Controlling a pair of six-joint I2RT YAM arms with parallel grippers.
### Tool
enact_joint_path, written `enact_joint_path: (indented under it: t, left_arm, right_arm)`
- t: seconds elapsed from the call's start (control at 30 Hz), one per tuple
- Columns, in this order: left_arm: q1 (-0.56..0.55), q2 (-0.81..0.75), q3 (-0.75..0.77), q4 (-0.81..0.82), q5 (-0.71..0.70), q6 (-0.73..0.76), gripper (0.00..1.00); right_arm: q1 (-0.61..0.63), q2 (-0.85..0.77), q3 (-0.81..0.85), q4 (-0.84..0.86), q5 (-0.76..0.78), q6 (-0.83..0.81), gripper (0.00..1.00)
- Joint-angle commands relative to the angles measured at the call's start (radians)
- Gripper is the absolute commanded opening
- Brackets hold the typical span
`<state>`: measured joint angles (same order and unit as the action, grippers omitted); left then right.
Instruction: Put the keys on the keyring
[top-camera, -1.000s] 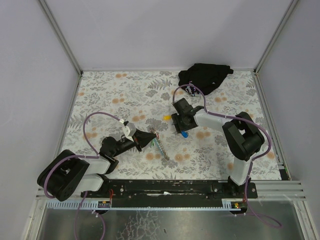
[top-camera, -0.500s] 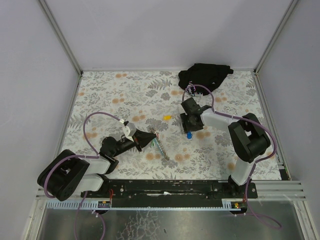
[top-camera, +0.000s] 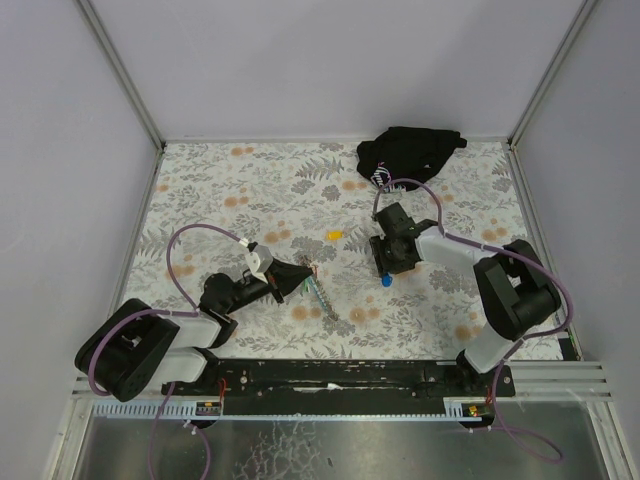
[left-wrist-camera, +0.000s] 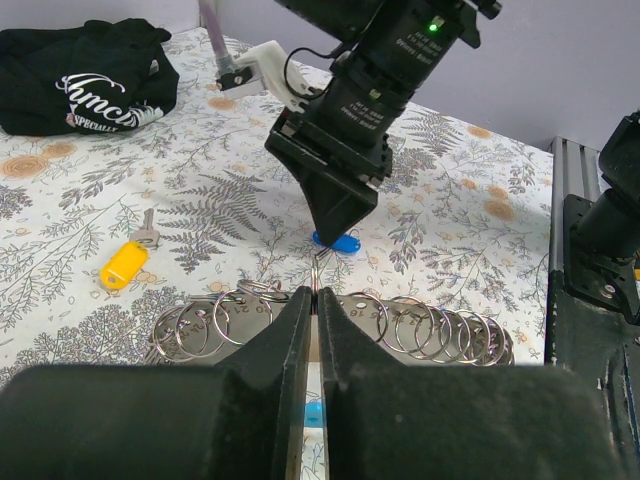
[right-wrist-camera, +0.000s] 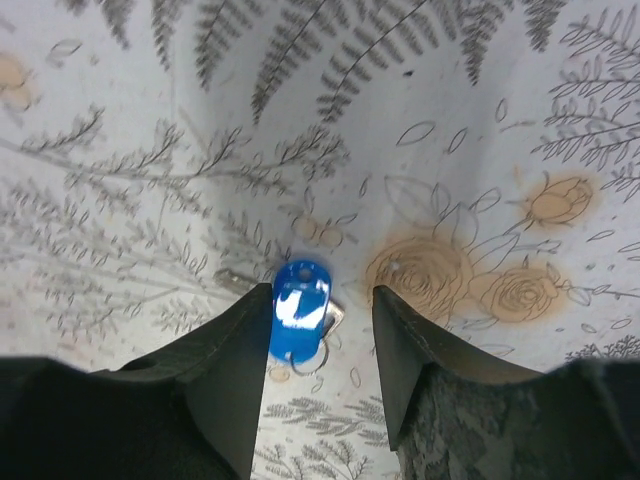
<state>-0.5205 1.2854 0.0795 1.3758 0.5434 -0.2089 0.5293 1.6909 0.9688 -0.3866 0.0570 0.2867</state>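
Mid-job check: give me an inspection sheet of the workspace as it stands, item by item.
Surface: floral-printed tablecloth, lying flat.
Job's things: small key with a blue plastic tag between the right fingers; row of thin metal rings on a light-blue lanyard strap just beyond the left fingers.
Clutter: black cloth bundle at the far edge; key with a yellow tag lying free.
Grippers: left gripper shut, what it holds unclear; right gripper open, straddling the blue tag.
Cables: purple cables looped over each arm.
Surroundings: plain grey walls; metal frame rails and a black mounting beam.
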Motion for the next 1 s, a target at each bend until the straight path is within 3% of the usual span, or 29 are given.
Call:
enact_joint_path:
  t: [0.0,0.97]
  left_arm:
    - [0.007,-0.006,0.012,0.075,0.015,-0.004,0.04]
    - [0.007,-0.013,0.014,0.066,0.022,-0.004,0.04]
  right_arm:
    - [-0.003,-0.106,-0.033,0.025,-0.096,-0.040,0.52]
    - [0.042,-0.133,-0.097,0.045,-0.171,0.011,0.45]
